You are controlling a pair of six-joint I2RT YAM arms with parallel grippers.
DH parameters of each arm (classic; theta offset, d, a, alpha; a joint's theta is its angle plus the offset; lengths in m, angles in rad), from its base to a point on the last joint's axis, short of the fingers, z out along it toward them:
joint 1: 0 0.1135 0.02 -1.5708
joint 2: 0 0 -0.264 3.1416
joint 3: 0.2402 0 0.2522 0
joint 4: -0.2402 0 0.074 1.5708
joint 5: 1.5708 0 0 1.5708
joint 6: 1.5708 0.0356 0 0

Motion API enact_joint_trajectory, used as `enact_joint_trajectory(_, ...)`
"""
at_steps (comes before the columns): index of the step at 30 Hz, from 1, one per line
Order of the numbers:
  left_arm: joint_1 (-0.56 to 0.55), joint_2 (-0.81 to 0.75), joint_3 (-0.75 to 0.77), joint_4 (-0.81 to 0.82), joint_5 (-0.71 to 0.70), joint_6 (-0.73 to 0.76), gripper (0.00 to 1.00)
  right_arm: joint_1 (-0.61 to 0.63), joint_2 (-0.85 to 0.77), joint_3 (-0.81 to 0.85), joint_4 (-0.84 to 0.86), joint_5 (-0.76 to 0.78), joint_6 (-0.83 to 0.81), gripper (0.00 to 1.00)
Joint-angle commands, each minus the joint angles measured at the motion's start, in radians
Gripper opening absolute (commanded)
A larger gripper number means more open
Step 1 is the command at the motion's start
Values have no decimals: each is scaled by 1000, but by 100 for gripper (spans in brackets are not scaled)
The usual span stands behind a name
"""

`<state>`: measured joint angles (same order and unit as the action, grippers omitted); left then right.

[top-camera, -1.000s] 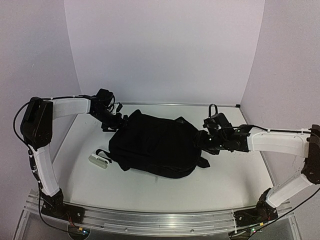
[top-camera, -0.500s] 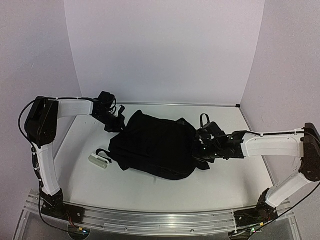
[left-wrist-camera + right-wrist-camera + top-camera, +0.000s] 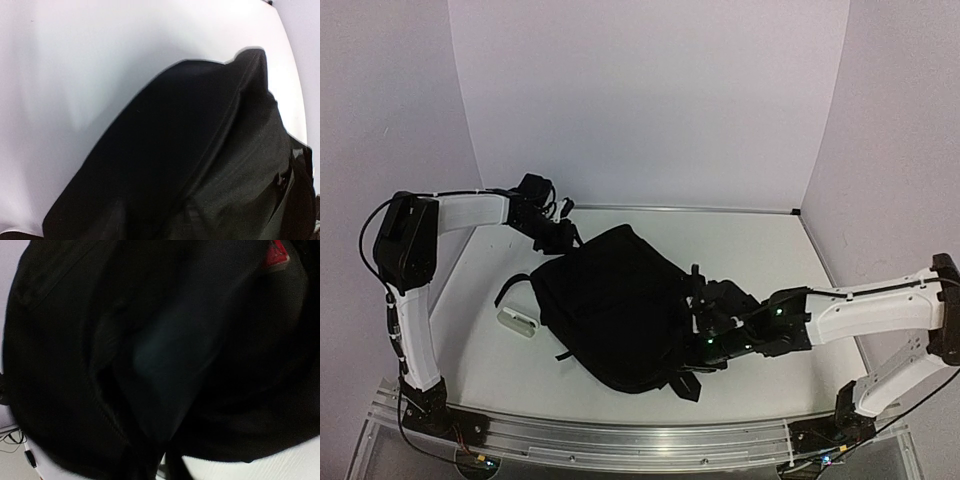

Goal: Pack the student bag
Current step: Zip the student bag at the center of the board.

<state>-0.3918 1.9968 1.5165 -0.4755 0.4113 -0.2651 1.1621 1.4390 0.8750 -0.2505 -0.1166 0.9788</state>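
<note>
White desk (image 3: 800, 265). Black student bag (image 3: 610, 305) lies slumped mid-desk, with straps trailing off its left and near edges. Left pincer (image 3: 558, 236) is at the bag's far-left corner. Right pincer (image 3: 705, 318) is pressed against its right side. The left is partly open, but against the dark fabric I can't tell how wide the right stands or whether either grips. Small white item (image 3: 518, 322) sits just left of the bag.

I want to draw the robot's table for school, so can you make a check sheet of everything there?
Surface: white table, no spills seen.
Job's things: black bag lying in the middle, straps trailing.
Clutter: small white thing left of the bag.
Grippers: left gripper at the bag's far corner, right gripper against its right side; left partly open, right open or shut unclear.
Cables: black cable loops beside the left arm.
Surroundings: plain pale walls, nothing else seen.
</note>
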Motion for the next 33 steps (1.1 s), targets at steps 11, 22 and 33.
enact_joint_trajectory(11,-196,-297,-61,29,-93,209,85,-88,-275,200,-240,461,-5,62)
enact_joint_trajectory(22,-412,-125,39,0,-169,254,87,-341,-45,281,-158,248,-224,47)
enact_joint_trajectory(33,-488,14,109,24,-372,310,88,-403,160,320,-28,87,-278,37)
